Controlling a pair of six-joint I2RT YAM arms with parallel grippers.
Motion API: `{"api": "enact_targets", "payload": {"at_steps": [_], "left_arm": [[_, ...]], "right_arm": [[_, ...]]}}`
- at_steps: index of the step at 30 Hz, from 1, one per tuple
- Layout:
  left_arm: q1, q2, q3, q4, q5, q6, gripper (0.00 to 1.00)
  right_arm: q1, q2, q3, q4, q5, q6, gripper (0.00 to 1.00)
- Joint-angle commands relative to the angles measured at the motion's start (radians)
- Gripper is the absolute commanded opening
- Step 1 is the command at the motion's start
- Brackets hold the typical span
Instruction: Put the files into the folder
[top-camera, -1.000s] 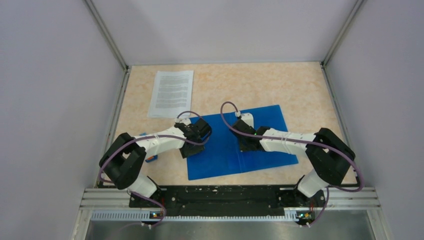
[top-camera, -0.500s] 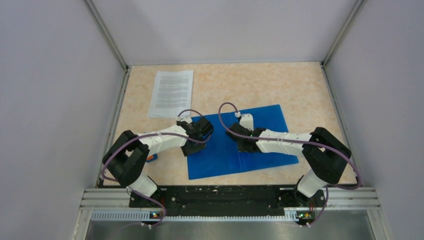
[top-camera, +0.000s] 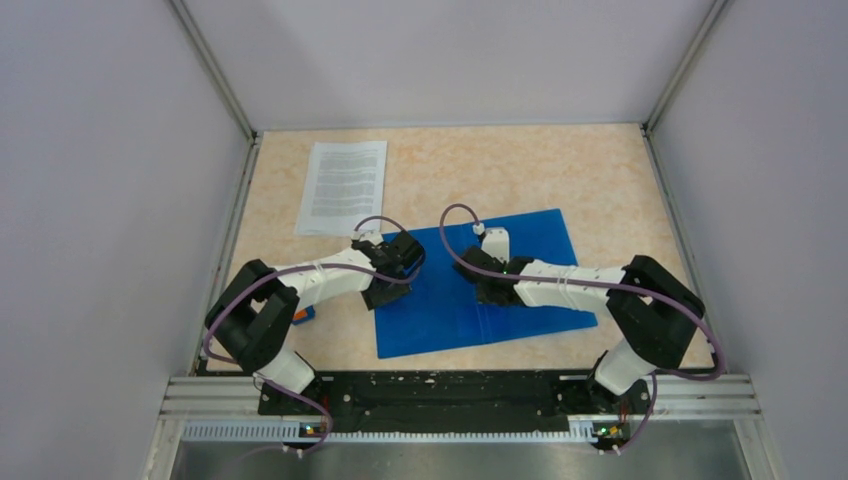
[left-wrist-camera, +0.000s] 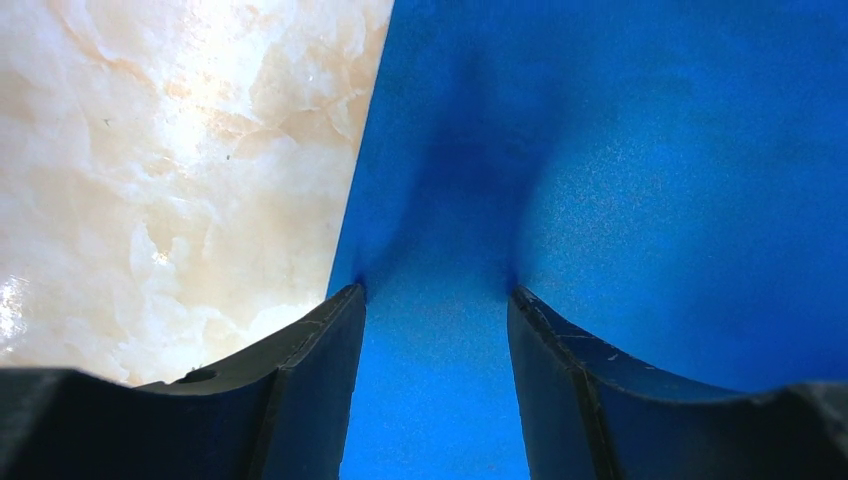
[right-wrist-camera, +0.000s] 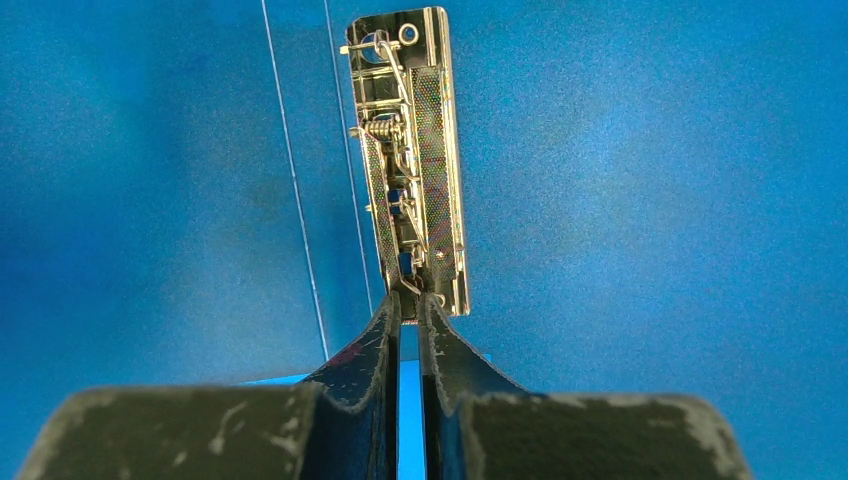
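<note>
My left arm (top-camera: 322, 281) and right arm (top-camera: 565, 285) are white links with bulky black joints, each trailing a purple cable (top-camera: 443, 232). I see scuffed black fingers (right-wrist-camera: 362, 375) on the right gripper (right-wrist-camera: 410, 300), cleaner ones on the left gripper (left-wrist-camera: 436, 295).

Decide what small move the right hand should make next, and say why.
Probably lift the lever of the metal clip. The right hand has its fingers almost together at the clip's near end on the open blue folder, the left hand rests open on the folder's left edge, and the printed sheets lie outside it, so the clip likely must open first.
</note>
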Motion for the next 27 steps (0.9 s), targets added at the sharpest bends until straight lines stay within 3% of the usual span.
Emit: {"api": "enact_targets", "payload": {"at_steps": [1, 20, 22, 27], "left_arm": [[0.025, 0.134, -0.133, 0.032, 0.041, -0.019, 0.59], [0.030, 0.122, -0.127, 0.035, 0.037, -0.001, 0.62], [0.030, 0.118, -0.109, 0.024, 0.033, 0.020, 0.61], [0.017, 0.083, -0.026, -0.029, 0.012, 0.074, 0.62]], "right_arm": [[-0.054, 0.025, -0.085, -0.209, 0.054, -0.025, 0.00], [-0.082, -0.082, -0.053, -0.221, -0.002, -0.053, 0.02], [-0.083, -0.122, -0.031, -0.219, -0.032, -0.064, 0.05], [-0.086, -0.227, 0.054, -0.222, -0.077, -0.103, 0.30]]}}
